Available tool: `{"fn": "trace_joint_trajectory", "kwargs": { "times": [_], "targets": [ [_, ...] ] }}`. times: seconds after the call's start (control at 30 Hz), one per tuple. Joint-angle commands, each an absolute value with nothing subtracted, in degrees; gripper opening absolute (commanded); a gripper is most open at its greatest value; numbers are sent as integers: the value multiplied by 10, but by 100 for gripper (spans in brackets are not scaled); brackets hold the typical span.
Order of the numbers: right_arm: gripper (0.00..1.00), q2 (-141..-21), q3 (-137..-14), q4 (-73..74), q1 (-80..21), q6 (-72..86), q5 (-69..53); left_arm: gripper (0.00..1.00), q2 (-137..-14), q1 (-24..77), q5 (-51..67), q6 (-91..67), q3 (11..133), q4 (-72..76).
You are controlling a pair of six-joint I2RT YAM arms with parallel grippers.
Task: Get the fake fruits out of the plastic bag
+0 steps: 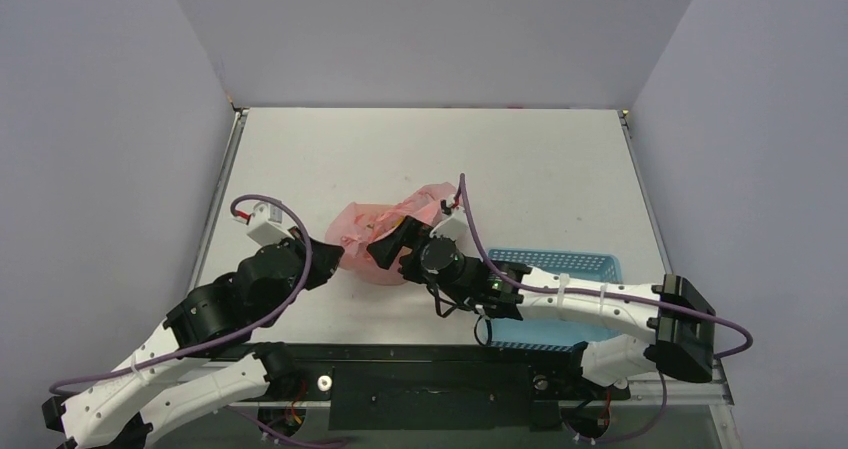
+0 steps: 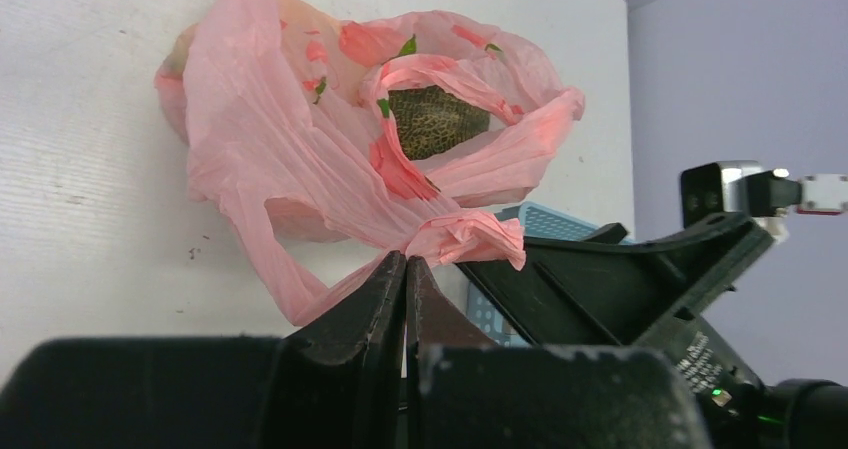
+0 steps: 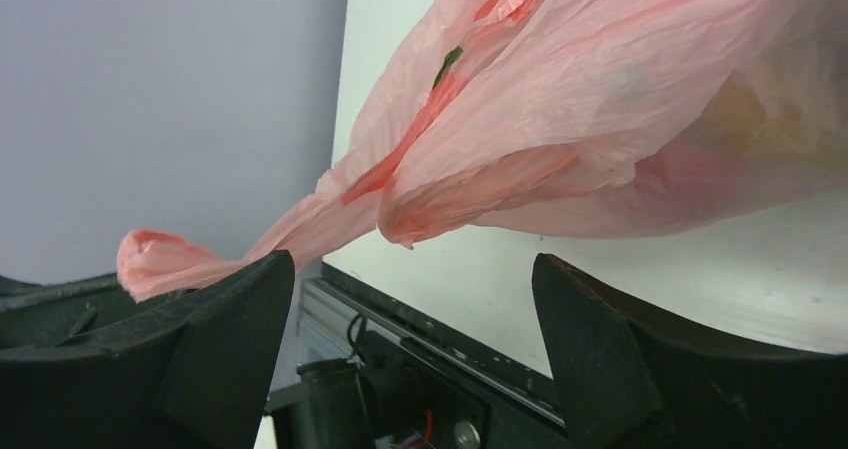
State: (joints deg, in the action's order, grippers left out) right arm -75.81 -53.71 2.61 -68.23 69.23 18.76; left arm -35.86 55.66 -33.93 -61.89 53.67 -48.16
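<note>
The pink plastic bag (image 1: pixel 385 231) lies crumpled on the white table between my two grippers. In the left wrist view the bag (image 2: pixel 300 139) is open at the top and the grey-green netted melon (image 2: pixel 435 119) shows inside it. The other fruits are hidden, though a yellowish shape shows through the plastic (image 3: pixel 760 109). My left gripper (image 2: pixel 406 261) is shut, with the bag's handle pinched at its tips, and sits at the bag's left edge (image 1: pixel 335 252). My right gripper (image 3: pixel 410 299) is open at the bag's near right side (image 1: pixel 392 244). The bag (image 3: pixel 600 99) lies below its jaws.
A blue perforated basket (image 1: pixel 560 264) stands right of the bag, under my right arm, and also shows in the left wrist view (image 2: pixel 550 219). Grey walls close in the table on three sides. The black front rail (image 1: pixel 430 369) runs along the near edge.
</note>
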Motion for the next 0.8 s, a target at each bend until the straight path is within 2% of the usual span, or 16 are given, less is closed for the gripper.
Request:
{"fn": "trace_joint_trajectory", "kwargs": {
  "times": [0.0,0.07,0.17,0.37,0.47,0.7,0.77],
  "targets": [
    [83,-793,-578,-41,-692,807,248,0,-326,554,-331,-634,518,-416],
    [81,-814,-592,-32,-687,835,246,0,-309,554,-331,-646,496,-396],
    [71,-838,-602,-40,-670,862,216,0,-296,554,-342,-655,495,-408],
    [63,-863,-601,-40,-646,887,201,0,-292,554,-370,-649,512,-451],
    [52,-872,-585,-72,-627,901,183,0,-295,554,-367,-643,512,-449],
    [56,-904,-588,-97,-589,891,125,0,-307,554,-379,-622,524,-466],
    [43,-906,-582,-117,-587,889,113,0,-310,554,-391,-620,530,-476]
  ]
}}
